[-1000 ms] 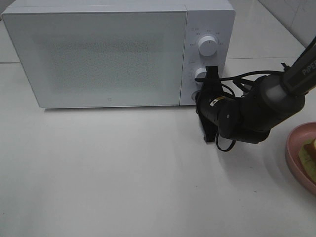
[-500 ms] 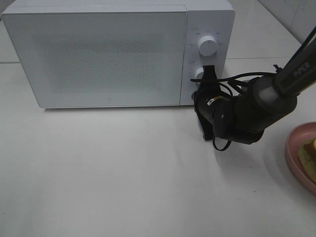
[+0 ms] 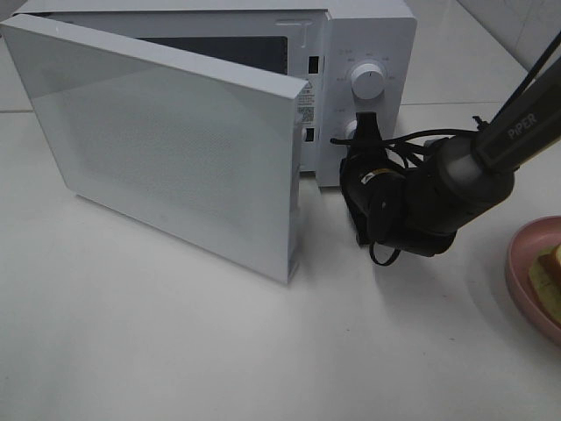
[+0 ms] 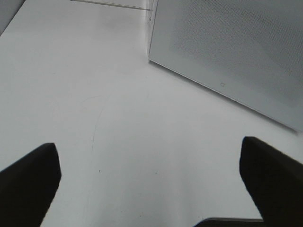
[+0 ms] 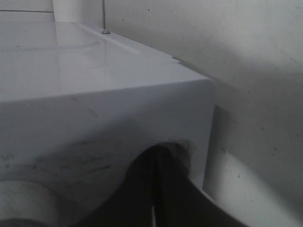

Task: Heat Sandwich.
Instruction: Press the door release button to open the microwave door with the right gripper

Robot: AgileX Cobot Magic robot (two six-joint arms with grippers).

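Note:
The white microwave (image 3: 368,35) stands at the back with its door (image 3: 175,149) swung out toward the front on its left hinge. My right gripper (image 3: 349,167) is shut, and its tips press against the lower control panel under the knobs (image 3: 367,81). The right wrist view shows the closed dark fingers (image 5: 156,189) against the white panel (image 5: 94,118). The sandwich (image 3: 550,272) lies on a pink plate (image 3: 526,263), cut off by the right edge. My left gripper (image 4: 151,184) is open over bare table, with the microwave door (image 4: 236,47) ahead of it; the high view does not show it.
The open door reaches well over the white table (image 3: 175,351) in front of the microwave, and its free edge (image 3: 294,263) ends close to my right arm (image 3: 438,197). The dark oven cavity (image 3: 219,48) shows above the door. Tiled wall runs behind.
The microwave door was closed in both earlier frames and now stands swung out toward the front. My right gripper has edged closer to the control panel.

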